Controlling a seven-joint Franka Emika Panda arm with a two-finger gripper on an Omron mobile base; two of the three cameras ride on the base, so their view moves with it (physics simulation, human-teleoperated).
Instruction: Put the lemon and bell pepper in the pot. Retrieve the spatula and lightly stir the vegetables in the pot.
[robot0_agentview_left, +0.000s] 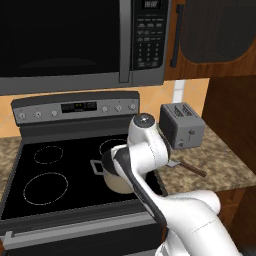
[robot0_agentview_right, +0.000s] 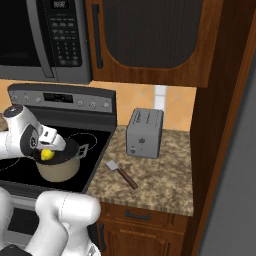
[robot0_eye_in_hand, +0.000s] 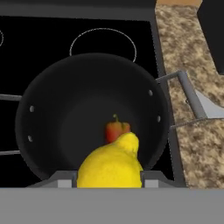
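Lemon in my jaws, hanging over the pot.

My gripper (robot0_eye_in_hand: 109, 183) is clamped on the lemon (robot0_eye_in_hand: 111, 164), which bulges out between my fingertips, directly above the dark inside of the pot (robot0_eye_in_hand: 48, 131) on the stove (robot0_eye_in_hand: 39, 48). The bell pepper (robot0_eye_in_hand: 117, 129) lies on the pot's floor, just beyond the lemon. The spatula (robot0_agentview_right: 121, 174) rests on the counter (robot0_agentview_right: 165, 175) off to my right, past the pot's side handle, near the toaster (robot0_agentview_right: 145, 133). I judge the risk is in the release: the lemon hangs toward the pot's near wall, so it could clip the rim, bounce out and roll across the stove.
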